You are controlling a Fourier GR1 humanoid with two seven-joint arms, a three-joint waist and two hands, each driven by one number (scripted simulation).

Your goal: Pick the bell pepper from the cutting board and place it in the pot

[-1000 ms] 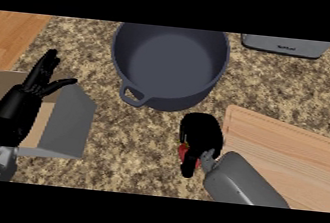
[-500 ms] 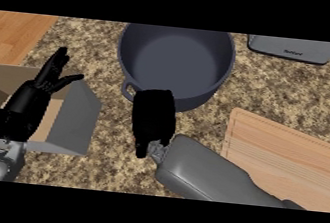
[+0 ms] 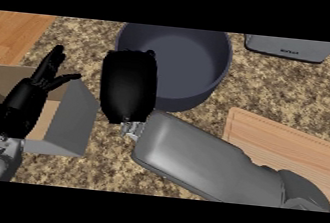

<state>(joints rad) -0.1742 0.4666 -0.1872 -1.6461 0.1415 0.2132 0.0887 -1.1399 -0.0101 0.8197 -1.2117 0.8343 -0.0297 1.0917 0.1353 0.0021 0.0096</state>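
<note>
My right hand (image 3: 128, 87) hangs over the pot (image 3: 185, 50), at its 8 o'clock rim, with its back up. I cannot tell if it is spread or pinching. The bell pepper is hidden from me. The cutting board (image 3: 291, 145) lies at the pot's 4 o'clock. My left hand (image 3: 28, 98) rests spread at 9 o'clock.

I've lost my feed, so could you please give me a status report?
Left hand open, resting by the box. Right hand at pot rim, grip hidden. Pepper not visible; board bare. Nothing in the way.
</note>
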